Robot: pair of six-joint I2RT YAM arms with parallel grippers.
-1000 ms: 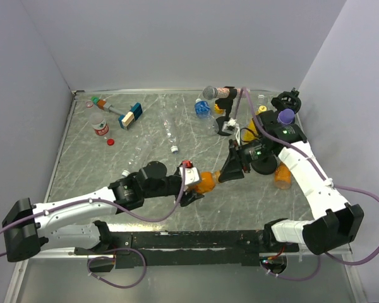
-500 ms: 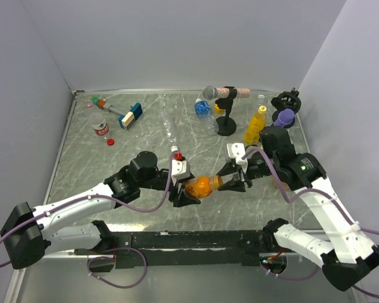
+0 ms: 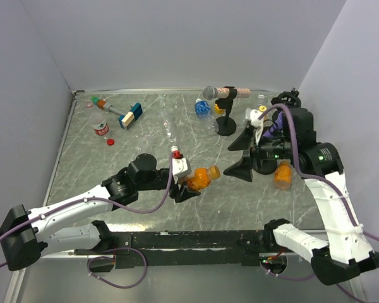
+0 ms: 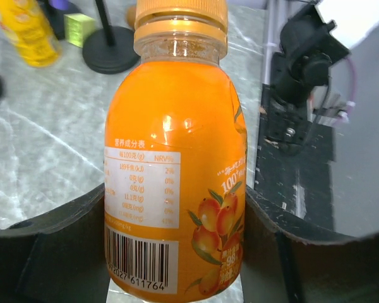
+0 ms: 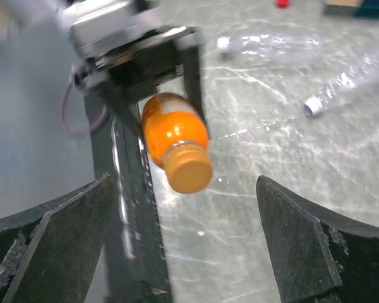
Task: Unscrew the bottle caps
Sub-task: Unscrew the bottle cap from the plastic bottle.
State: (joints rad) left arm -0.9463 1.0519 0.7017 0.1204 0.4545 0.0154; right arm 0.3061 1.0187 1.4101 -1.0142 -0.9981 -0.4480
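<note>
**Top external view.** The left end effector [image 3: 193,184] is clenched around the body of the orange bottle [image 3: 201,178], near the middle of the desk [image 3: 82,164]. The bottle's long axis runs diagonally, and its orange cap [image 3: 213,170] points up-right toward the right end effector [image 3: 242,156]. That end effector is released: its jaws are spread wide, with nothing between them, and it is apart from the cap. Two orange bottles are visible: the held one and a second orange bottle [image 3: 282,175] beside the right arm. One red-labelled bottle [image 3: 100,127] sits at far left, with one loose red cap [image 3: 110,141] just beside it.

**Left wrist view.** The orange bottle [image 4: 174,164] fills the frame with its long axis vertical. The orange cap [image 4: 180,12] is seated on the neck and points away from the camera. The black fingers [image 4: 50,252] press both sides of the lower body. One yellow bottle [image 4: 25,31] shows at upper left.

**Right wrist view.** The orange cap [image 5: 189,169] faces the lens, so the orange bottle [image 5: 174,136] is seen nearly end-on, with the left end effector [image 5: 139,69] around it. The right end effector [image 5: 184,208] gapes and touches nothing. Two clear bottles lie on the desk beyond — one [image 5: 271,44] farther, one [image 5: 360,76] at right — and each has a white cap at one end.
</note>
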